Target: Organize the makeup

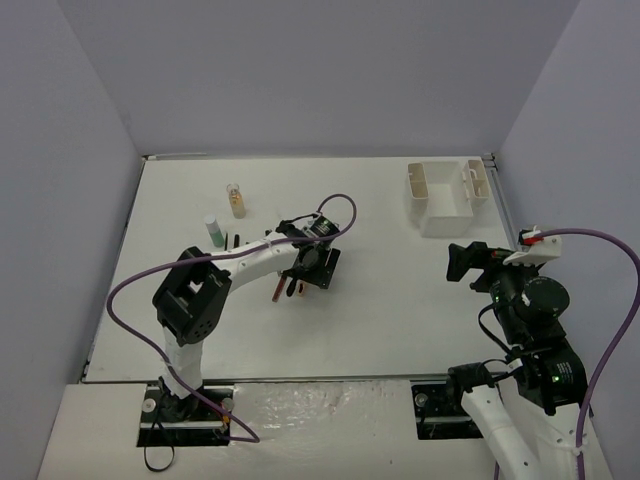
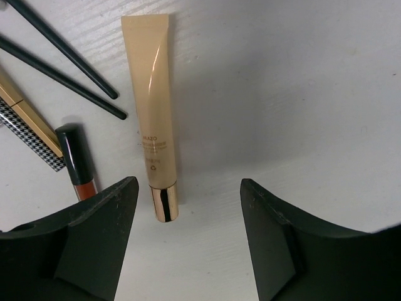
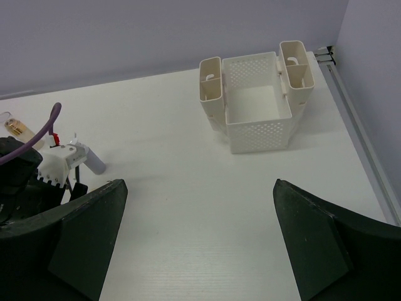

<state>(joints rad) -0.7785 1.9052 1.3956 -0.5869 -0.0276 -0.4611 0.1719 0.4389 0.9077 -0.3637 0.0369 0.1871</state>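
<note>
Tan tube [image 2: 150,106] lies flat on the table [image 1: 400,320], left of centre, far from the white box [image 3: 260,132] at the far right corner. Treat it as light, glossy and soft: grip across mid-body. Left gripper [image 2: 188,188] stands released over its gold cap [image 2: 164,204]; right gripper [image 3: 198,188] released, empty.

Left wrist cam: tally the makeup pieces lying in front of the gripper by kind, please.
Tan tube with gold cap: 1
Thin black pencils: 2
Red tube with black cap: 1
Gold stick with houndstooth sleeve: 1
Total: 5
</note>
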